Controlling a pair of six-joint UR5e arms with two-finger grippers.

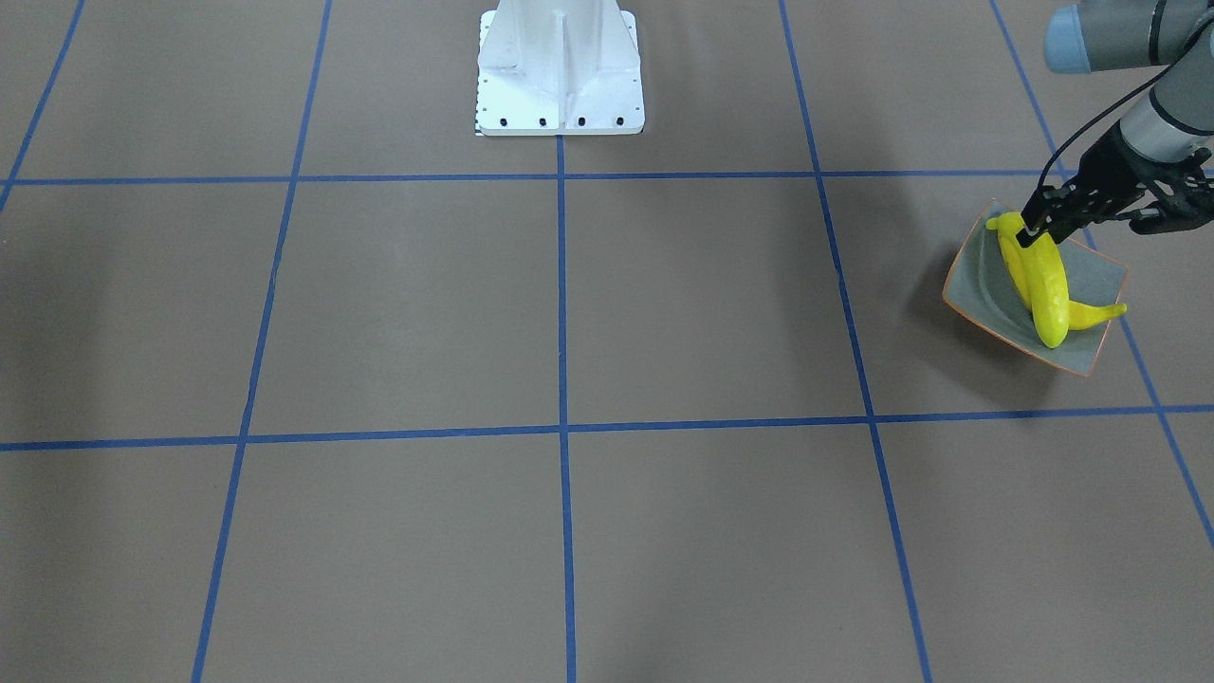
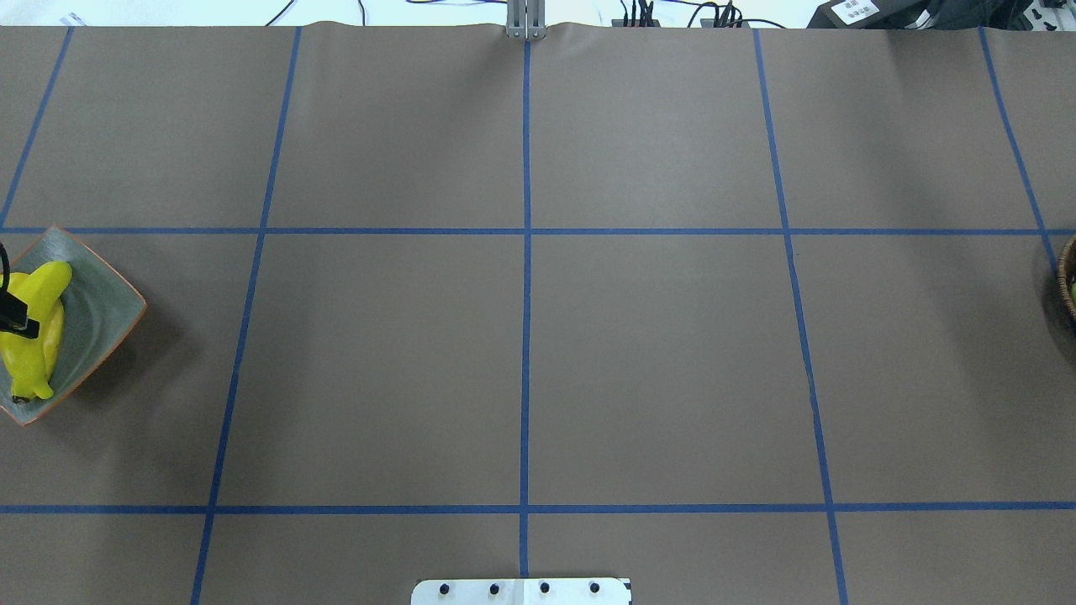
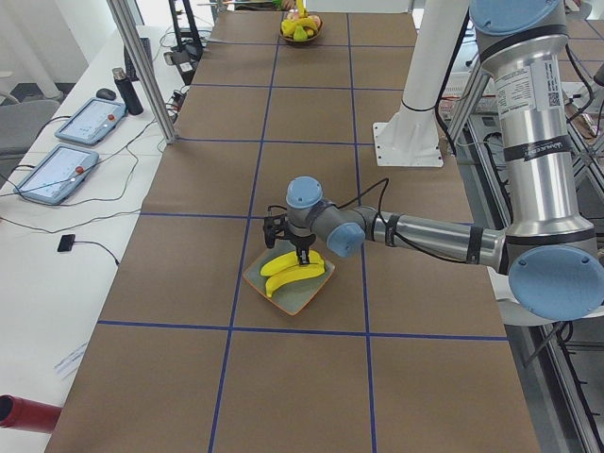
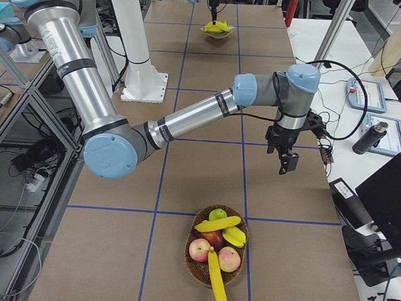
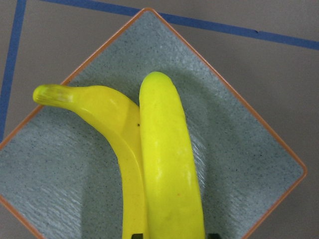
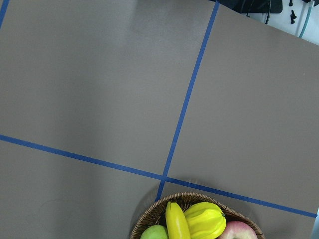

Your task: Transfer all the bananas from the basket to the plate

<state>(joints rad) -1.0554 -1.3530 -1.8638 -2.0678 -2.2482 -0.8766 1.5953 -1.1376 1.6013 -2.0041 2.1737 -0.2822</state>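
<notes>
Releases top banana (image 1: 1048, 294) by its end with left gripper (image 1: 1032, 232), jaws opening on both sides, atop second banana (image 5: 99, 107) in plate (image 1: 1091, 275). Cannot tell whether right gripper (image 4: 288, 164) is parted or closed.

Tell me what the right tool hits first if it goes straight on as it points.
Likely the bare table, not the basket: the right tool points straight down, clear of it. Depth is unclear.

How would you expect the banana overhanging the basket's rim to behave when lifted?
The banana looks smooth, so probably slippery. Being long and curved, it may swing if gripped off-centre. Resting atop the basket rim, it likely lifts free.
</notes>
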